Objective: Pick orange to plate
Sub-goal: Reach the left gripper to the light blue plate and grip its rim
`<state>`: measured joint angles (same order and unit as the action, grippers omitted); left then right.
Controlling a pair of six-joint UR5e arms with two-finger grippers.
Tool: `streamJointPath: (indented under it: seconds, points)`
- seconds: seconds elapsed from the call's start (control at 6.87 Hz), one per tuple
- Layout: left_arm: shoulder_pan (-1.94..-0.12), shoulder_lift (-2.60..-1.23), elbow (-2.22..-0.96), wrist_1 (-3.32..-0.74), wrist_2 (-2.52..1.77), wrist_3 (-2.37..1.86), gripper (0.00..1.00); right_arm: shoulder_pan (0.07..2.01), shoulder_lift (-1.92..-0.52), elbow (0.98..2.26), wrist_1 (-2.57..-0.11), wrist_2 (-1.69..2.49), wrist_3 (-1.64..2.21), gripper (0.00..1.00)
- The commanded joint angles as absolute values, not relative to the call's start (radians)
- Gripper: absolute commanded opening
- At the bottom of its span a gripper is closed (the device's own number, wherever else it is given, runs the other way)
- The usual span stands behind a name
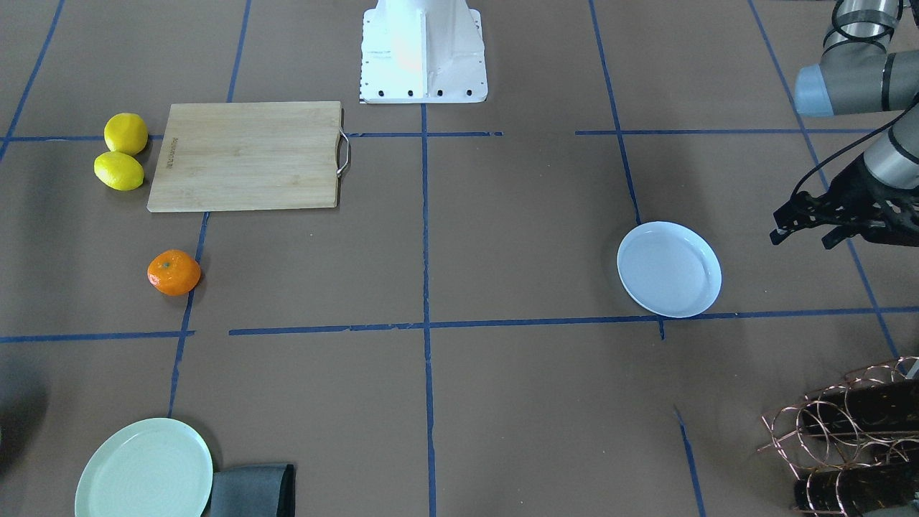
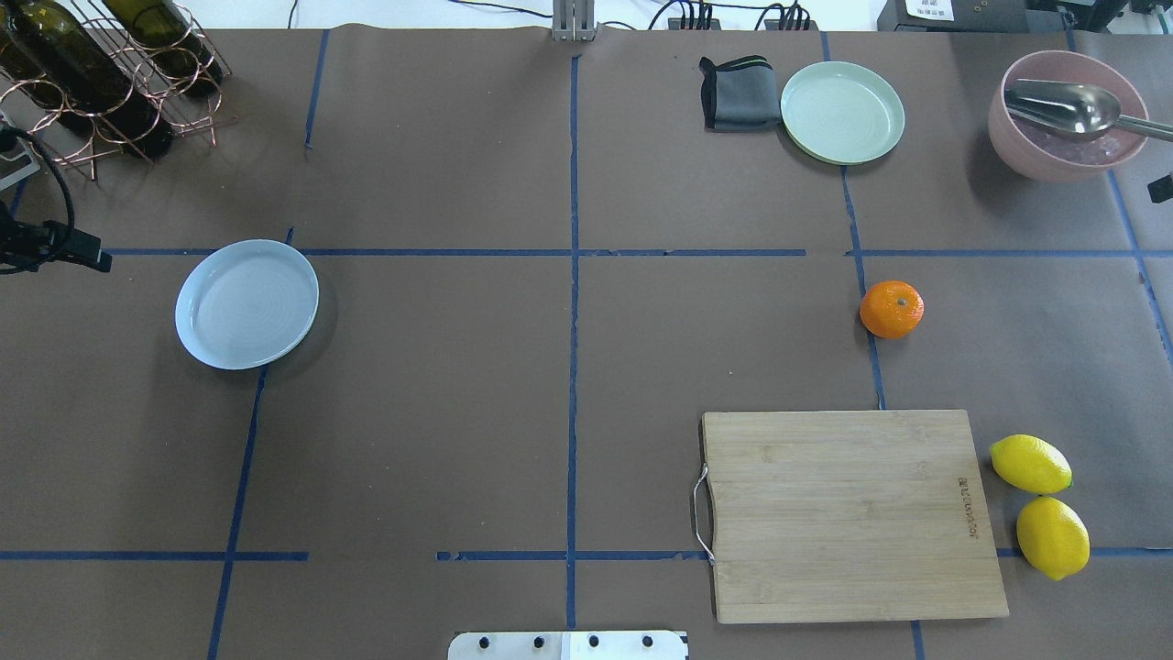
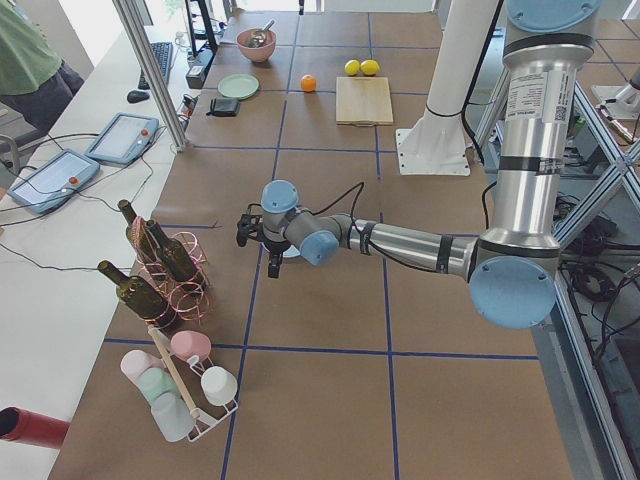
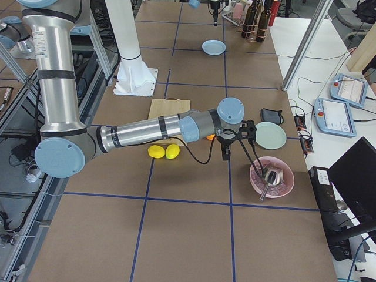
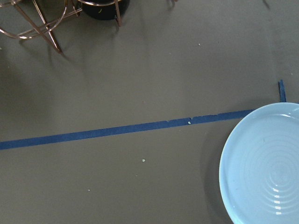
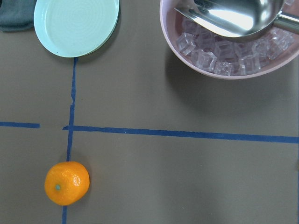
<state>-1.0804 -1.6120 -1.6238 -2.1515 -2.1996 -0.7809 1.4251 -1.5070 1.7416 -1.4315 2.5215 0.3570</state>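
From the front, the orange (image 1: 174, 273) sits alone on the table at about 9 o'clock, touching nothing. The board (image 1: 248, 154) is at its 1 o'clock, and the plate (image 1: 669, 269) is well apart at its 3 o'clock. The left gripper (image 1: 800, 240) hangs beyond the plate with jaws that look spread and hold nothing. Overhead, the orange (image 2: 892, 309) lies at 12 o'clock of the board (image 2: 848, 513) and 6 o'clock of the mint plate (image 2: 842, 112). The empty plate (image 2: 246, 303) is far off at its 9 o'clock. In the left side view the orange (image 3: 308, 83) is a small dot far up the table, and the left gripper (image 3: 262, 235) is low over the table. In the right side view the right gripper (image 4: 235, 138) hovers near the orange, which the arm mostly hides, and I cannot tell whether its jaws are apart. The left wrist view shows the plate (image 5: 266, 163) at 4 o'clock. The right wrist view shows the orange (image 6: 67, 183) at 7 o'clock, dimple up, and the bowl (image 6: 187, 51) at 1 o'clock. The orange is probably light, firm yet yielding, and apt to roll. A gentle pinch from above across its widest middle should suit it.
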Motion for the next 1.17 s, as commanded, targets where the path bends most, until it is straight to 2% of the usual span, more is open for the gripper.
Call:
streamJointPath:
  seconds: [0.0, 0.29, 0.58, 0.73, 0.87, 1.02]
  points:
    - [-0.962, -1.614, -1.566, -2.312, -2.098, -1.014, 1.0, 1.387, -1.5, 1.749, -1.394, 2.517, 0.439, 1.0]
    - [-0.871, -1.635, -1.556, -2.33, -2.045, -1.129, 0.99, 1.37, -1.488, 1.747, -1.394, 2.514, 0.452, 1.0]
    - [-0.862, -1.664, -1.528, -2.329, -2.043, -1.14, 0.86, 1.368, -1.48, 1.747, -1.394, 2.508, 0.466, 1.0]
    - [-0.858, -1.664, -1.526, -2.329, -2.043, -1.141, 0.77, 1.368, -1.479, 1.749, -1.394, 2.508, 0.469, 1.0]
    - [-0.857, -1.664, -1.528, -2.329, -2.043, -1.14, 0.6, 1.368, -1.477, 1.749, -1.394, 2.508, 0.471, 1.0]
    - [-0.857, -1.664, -1.531, -2.329, -2.045, -1.14, 0.37, 1.368, -1.474, 1.749, -1.394, 2.508, 0.472, 1.0]
